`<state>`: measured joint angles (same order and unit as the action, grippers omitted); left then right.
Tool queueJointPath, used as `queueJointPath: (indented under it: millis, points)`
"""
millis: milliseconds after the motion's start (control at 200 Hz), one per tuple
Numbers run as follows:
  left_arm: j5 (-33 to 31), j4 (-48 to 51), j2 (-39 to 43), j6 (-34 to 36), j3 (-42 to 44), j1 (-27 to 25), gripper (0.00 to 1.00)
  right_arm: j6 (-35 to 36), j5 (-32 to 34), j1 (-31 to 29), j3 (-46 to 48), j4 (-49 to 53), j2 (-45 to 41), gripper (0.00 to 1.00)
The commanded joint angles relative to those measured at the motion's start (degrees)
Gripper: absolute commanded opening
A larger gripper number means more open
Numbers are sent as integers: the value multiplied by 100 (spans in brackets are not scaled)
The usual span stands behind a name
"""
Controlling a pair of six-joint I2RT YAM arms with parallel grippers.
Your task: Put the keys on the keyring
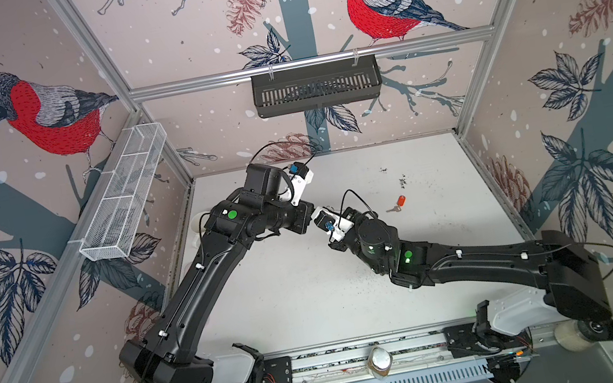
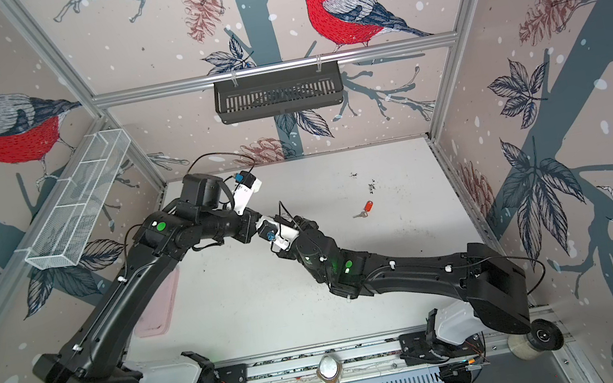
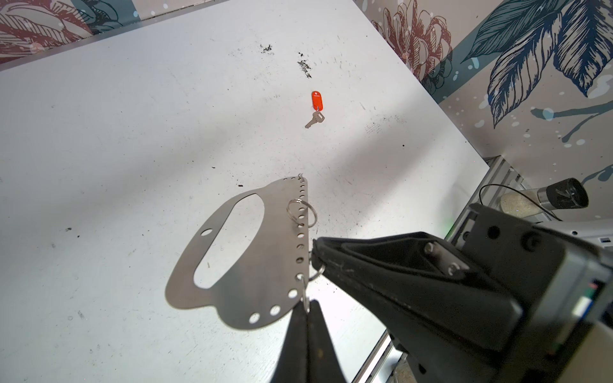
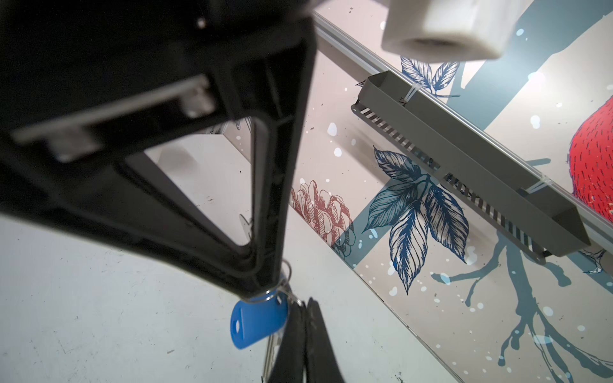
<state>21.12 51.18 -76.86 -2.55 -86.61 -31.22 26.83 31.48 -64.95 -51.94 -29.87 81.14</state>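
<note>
Two closed grippers meet in mid-air above the table (image 3: 116, 165). The left gripper (image 3: 306, 310) is clamped on a small wire loop (image 3: 304, 291) at the perforated edge of the keyring (image 3: 262, 265), which hangs clear of the surface. The right gripper (image 3: 317, 253) is pinched on a split ring (image 3: 319, 269) just beside that edge. In the right wrist view the blue-tagged key (image 4: 258, 318) dangles between the two tips, so the right one appears to hold it by its ring (whether that ring is already threaded through a hole, I cannot tell). The red-tagged key (image 3: 316, 107) lies alone on the table, well apart from both arms.

The main risk is the thin grip. The plate hangs from one loop, so it can swing or twist and drag the ring out of line with its hole. If either pinch slips, the plate or the key drops. Pulling the tips apart too hard could bend the loop. The fingers are also crowded closely enough to knock each other.
</note>
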Motion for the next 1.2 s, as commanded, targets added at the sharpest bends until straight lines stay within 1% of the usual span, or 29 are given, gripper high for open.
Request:
queueJointPath:
  millis: [0,145,330,750,805,911,961,1061,1196]
  points:
    - [411,349,40,26,34,-7,0,258,376,7,61,-566,9,0]
    - [452,340,66,32,51,-11,0,441,394,22,64,-777,53,0]
    - [460,340,101,35,91,-10,0,444,508,81,-96,-815,175,0]
    - [486,335,163,61,162,-11,0,-84,405,295,-482,-364,217,0]
    - [454,340,162,61,158,-14,0,-191,308,331,-516,-225,201,0]
    - [265,323,179,96,123,-12,0,-432,-172,393,-485,163,66,0]
    - [178,275,204,88,133,-6,0,-569,-292,430,-458,295,21,0]
    - [258,248,168,101,124,-9,0,-687,-347,481,-381,426,-50,0]
    - [233,185,136,89,134,-6,0,-850,-702,530,-325,807,-205,0]
